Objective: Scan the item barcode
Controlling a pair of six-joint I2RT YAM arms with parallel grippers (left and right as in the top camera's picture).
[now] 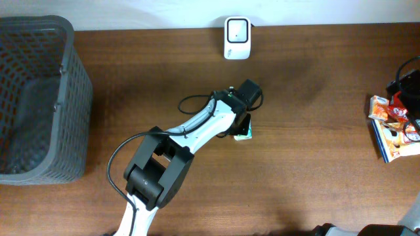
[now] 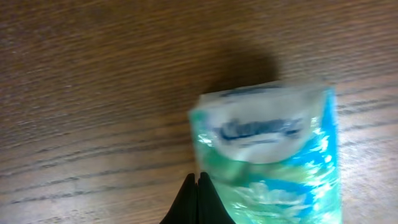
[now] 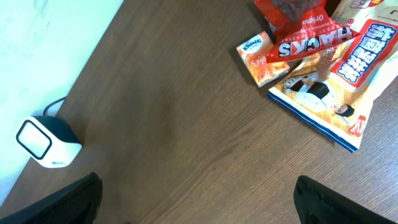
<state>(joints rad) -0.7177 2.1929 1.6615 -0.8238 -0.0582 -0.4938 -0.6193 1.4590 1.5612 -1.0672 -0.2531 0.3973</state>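
Note:
The item, a small green and blue plastic packet [image 1: 245, 133] [image 2: 273, 155], lies on the wooden table [image 1: 315, 170] near the middle. My left gripper [image 1: 243, 123] [image 2: 198, 179] hangs right over it, fingers pressed together, their tips at the packet's left edge. Nothing shows between them, and I cannot tell whether they pinch any film. The white scanner [image 1: 237, 37] [image 3: 46, 143] stands at the table's far edge, well behind the packet. My right gripper [image 3: 199, 199] is wide open above bare wood, holding nothing.
A dark mesh basket [image 1: 39, 98] fills the left end of the table. Several snack packets [image 1: 394, 124] [image 3: 317, 62] are piled at the right edge. A black cable [image 1: 190, 101] loops along the left arm.

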